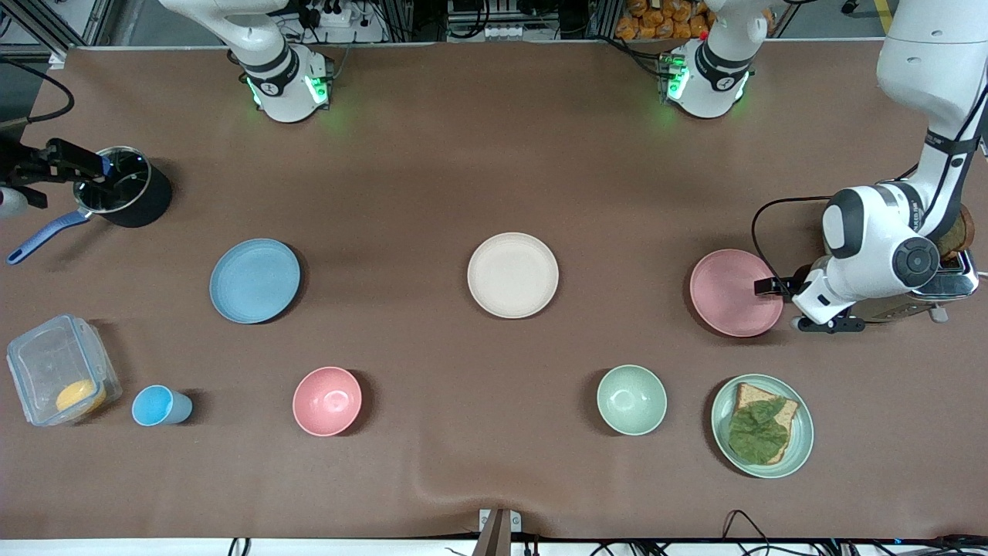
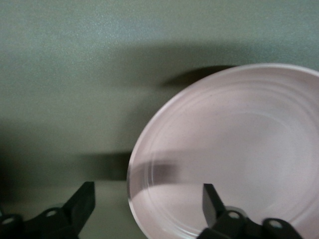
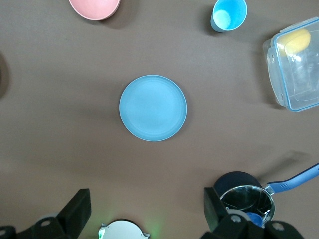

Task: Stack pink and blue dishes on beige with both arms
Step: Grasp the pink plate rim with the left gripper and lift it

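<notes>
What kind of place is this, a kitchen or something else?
Probably a robotics lab set up like a kitchen: two arms' bases bolted to a covered table, scattered plates such as the beige plate, and a toaster.

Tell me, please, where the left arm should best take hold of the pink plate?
Probably at its low rim on the edge toward the left arm's end of the table: the pink plate lies flat, and the left end effector is open, already straddling that rim, one finger over the plate.

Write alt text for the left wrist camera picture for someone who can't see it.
The left gripper is open and straddles the rim of the pink plate: one finger sits over the plate, the other over the brown table. The plate fills much of the picture and nothing is gripped yet.
</notes>
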{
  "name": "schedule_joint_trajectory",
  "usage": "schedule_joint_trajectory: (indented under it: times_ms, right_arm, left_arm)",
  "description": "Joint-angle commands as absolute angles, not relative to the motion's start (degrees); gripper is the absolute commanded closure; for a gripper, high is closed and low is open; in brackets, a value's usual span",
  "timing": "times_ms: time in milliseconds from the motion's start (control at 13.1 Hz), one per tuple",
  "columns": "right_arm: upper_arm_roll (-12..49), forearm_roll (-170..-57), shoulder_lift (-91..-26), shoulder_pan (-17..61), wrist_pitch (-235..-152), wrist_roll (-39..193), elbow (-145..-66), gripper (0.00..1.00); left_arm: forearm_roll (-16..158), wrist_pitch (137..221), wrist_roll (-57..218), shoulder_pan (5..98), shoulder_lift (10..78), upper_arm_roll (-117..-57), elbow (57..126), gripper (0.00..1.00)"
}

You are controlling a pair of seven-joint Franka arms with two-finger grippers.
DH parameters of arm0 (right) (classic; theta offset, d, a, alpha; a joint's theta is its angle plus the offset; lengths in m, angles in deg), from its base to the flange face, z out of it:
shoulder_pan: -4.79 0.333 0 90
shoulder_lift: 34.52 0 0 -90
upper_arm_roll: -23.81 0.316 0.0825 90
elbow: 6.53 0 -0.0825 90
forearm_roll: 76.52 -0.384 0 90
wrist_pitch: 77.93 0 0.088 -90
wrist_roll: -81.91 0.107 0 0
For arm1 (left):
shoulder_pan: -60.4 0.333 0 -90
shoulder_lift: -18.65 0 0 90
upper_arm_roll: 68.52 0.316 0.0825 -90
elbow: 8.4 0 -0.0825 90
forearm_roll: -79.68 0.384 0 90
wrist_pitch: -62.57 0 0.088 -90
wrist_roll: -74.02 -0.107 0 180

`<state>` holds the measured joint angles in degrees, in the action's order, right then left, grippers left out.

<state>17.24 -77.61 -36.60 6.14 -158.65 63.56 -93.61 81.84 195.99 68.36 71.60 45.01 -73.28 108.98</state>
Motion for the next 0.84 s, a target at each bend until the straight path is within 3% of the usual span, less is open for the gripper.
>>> schedule_joint_trajectory:
  times_ms: [0,152,228,304,380,761]
  right_arm:
    - [16.78,-77.75,-36.71,6.9,-158.26,64.16,-93.72,0.0]
    - [16.78,-77.83,-36.71,6.9,-158.26,64.16,-93.72,0.0]
    - [16.78,-77.92,-36.71,6.99,-158.34,64.16,-93.63,0.0]
    - [16.78,-77.92,-36.71,6.99,-158.35,64.25,-93.63,0.0]
    - [16.78,-77.92,-36.71,6.9,-158.26,64.25,-93.63,0.0]
    - [16.78,-77.92,-36.71,6.64,-158.26,64.25,-93.72,0.0]
  left_arm:
    - [83.28,197.12,67.51,72.35,46.33,-73.53,108.06,0.18]
    - [83.28,197.21,67.51,72.35,46.51,-73.53,107.97,0.37]
    - [83.28,197.22,67.51,72.35,46.68,-73.53,108.05,0.51]
    - [83.28,197.22,67.51,72.18,46.68,-73.53,107.97,0.82]
    - [83.28,197.13,67.34,71.48,46.6,-73.53,107.88,1.0]
    - [83.19,196.25,65.93,71.39,46.07,-73.8,106.21,1.0]
